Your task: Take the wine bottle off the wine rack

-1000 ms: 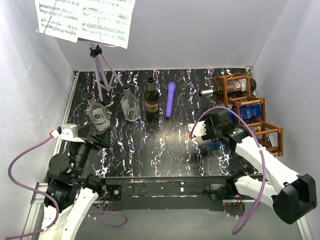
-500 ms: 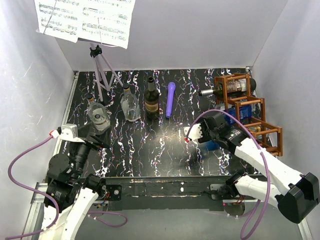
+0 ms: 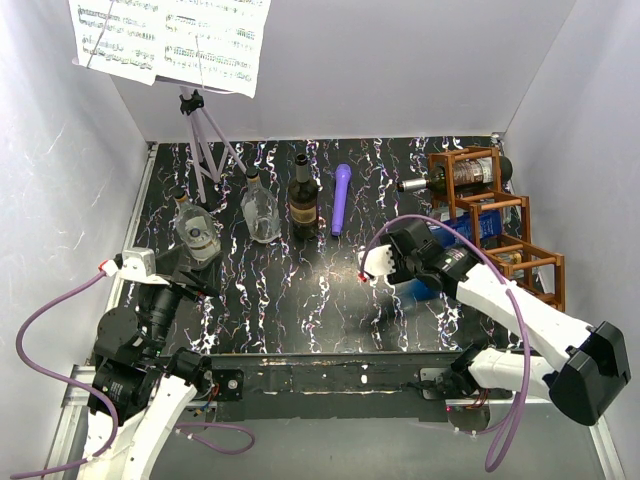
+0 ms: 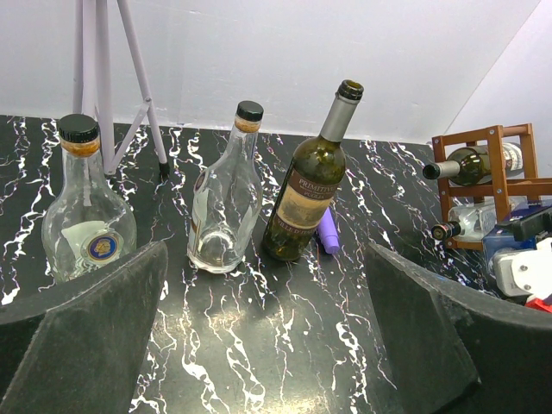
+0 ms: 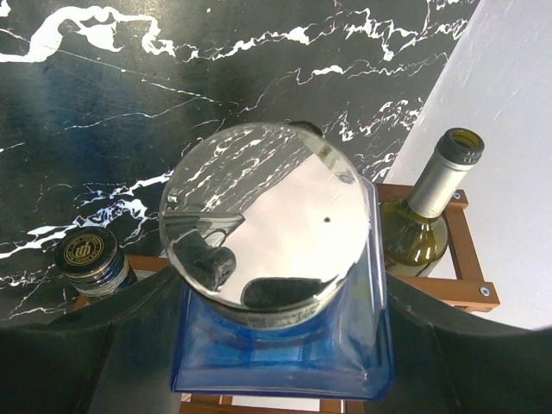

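Note:
The reddish-brown wine rack (image 3: 497, 205) stands at the right wall and also shows in the left wrist view (image 4: 493, 145) and the right wrist view (image 5: 448, 291). My right gripper (image 3: 432, 272) is shut on the wine bottle (image 3: 430, 291), a blue square-bodied one, just left of the rack's middle cell. In the right wrist view the bottle's mirror-silver cap (image 5: 267, 216) faces the camera, with my dark fingers (image 5: 448, 345) on both sides of its blue body. My left gripper (image 3: 190, 275) is open and empty over the table at the left (image 4: 267, 345).
A green bottle (image 3: 455, 178) lies in the rack's top cell (image 5: 427, 207), and a clear one lies in a lower cell. Two clear bottles (image 3: 197, 232) (image 3: 262, 212) and a dark bottle (image 3: 304, 200) stand at the back, and a purple cylinder (image 3: 341, 198) lies there. A tripod music stand (image 3: 205, 140) is back left.
My right arm has moved left, away from the rack, drawing the blue bottle with it. The left arm has not moved.

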Available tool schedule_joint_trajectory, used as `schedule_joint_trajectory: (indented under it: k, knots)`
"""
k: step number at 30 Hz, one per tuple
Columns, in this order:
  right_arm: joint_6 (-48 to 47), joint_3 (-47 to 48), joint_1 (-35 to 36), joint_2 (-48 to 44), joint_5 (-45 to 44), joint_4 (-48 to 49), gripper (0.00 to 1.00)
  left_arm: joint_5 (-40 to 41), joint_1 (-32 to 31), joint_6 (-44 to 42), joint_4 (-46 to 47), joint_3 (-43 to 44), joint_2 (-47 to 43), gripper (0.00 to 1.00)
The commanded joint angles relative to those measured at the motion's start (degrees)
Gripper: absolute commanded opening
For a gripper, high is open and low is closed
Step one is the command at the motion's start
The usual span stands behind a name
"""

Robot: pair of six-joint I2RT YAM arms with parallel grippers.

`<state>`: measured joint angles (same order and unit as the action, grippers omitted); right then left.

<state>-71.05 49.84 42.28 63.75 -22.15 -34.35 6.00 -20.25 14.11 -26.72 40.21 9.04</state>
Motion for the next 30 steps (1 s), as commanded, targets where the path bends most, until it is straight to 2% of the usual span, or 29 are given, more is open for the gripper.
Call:
schedule_joint_trajectory:
  k: [1, 16, 30]
  knots:
    - [4.2, 3.6, 1.0, 0.3, -1.4, -2.7, 0.01, 0.1, 0.1, -0.3, 0.5, 0.1, -0.4, 0.98]
    - [8.0, 8.7, 7.3, 5.7, -4.7, -4.3, 0.01, 0.1, 0.1, -0.2, 0.5, 0.2, -0.7, 0.98]
    - [9.6, 11.2, 12.1, 6.0, -6.8, -5.7, 0.01, 0.2, 0.1, -0.3, 0.4, 0.1, -1.0, 0.98]
